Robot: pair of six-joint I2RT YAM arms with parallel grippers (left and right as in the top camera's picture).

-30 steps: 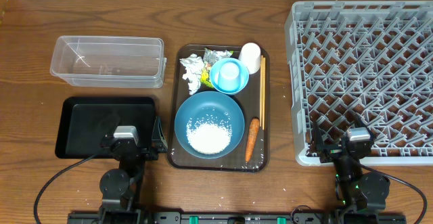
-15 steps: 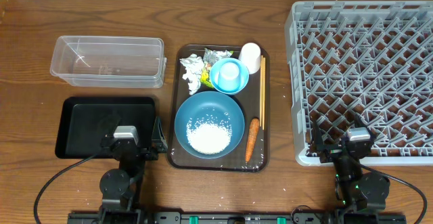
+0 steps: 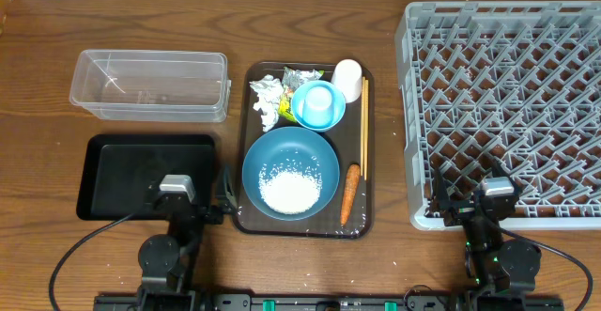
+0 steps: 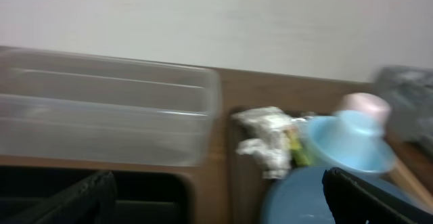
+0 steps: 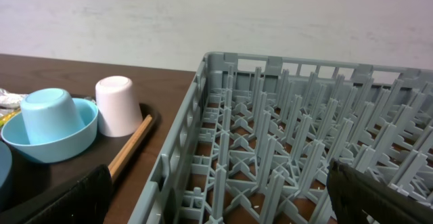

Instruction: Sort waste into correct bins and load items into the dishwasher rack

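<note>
On the brown serving tray [image 3: 368, 219] a large blue bowl [image 3: 291, 156] holds white rice [image 3: 288, 191]. Behind it are a small light-blue bowl [image 3: 317, 105], a white cup [image 3: 347, 74], crumpled paper [image 3: 266, 100] and a foil wrapper [image 3: 300, 75]. Chopsticks [image 3: 364, 128] and a carrot [image 3: 349, 194] lie along the tray's right side. The clear tub [image 3: 150, 85] and black tray [image 3: 122, 175] stand to the left, and the grey rack [image 3: 507, 104] to the right. My left gripper [image 3: 188, 201] is open at the black tray's near right corner. My right gripper [image 3: 484, 208] is open over the rack's near edge. Both hold nothing.
The left wrist view is blurred and shows the clear tub [image 4: 101, 116], the paper [image 4: 267, 139] and the light-blue bowl [image 4: 348, 143] ahead. The right wrist view looks across the rack's pegs [image 5: 284, 163], with the white cup [image 5: 118, 105] and chopsticks [image 5: 132, 146] to its left.
My left arm has shifted slightly to the right, toward the serving tray. The right arm and all objects have not moved.
</note>
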